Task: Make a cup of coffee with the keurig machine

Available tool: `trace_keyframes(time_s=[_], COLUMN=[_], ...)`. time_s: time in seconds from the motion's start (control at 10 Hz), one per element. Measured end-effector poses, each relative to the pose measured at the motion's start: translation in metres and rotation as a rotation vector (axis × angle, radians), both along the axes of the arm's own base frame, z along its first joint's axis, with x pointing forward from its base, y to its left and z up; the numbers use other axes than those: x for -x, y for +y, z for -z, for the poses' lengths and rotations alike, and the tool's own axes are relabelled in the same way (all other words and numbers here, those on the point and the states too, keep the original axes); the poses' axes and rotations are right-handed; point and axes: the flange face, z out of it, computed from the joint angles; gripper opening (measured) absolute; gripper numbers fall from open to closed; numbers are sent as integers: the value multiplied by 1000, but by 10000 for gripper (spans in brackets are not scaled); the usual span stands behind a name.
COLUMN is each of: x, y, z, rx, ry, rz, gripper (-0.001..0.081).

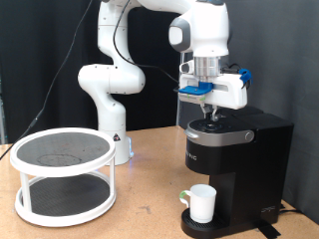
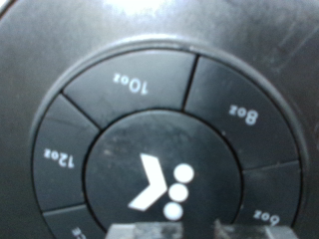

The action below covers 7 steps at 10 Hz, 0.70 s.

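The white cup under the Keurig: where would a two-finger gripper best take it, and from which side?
Probably the cup by its rim wall, approaching from the exterior view's left: it stands upright on the drip tray, with the keurig machine overhanging it, blocking approach from above.

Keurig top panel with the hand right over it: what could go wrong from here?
1. The hand sits close over the keurig machine, and the wrist view shows the size buttons packed tightly around the centre button; a slight offset could hit the wrong one.
2. The cup stands on the drip tray; if it is off-centre, coffee may miss it.
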Motion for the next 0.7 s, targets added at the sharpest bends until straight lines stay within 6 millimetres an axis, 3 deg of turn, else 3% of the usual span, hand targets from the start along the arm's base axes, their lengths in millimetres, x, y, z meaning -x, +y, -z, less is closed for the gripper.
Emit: trace_keyframes(time_s=[0.7], x=[-7], y=[-7], z=[10], rx=[-6], ry=[31], rz=[51], gripper=[0])
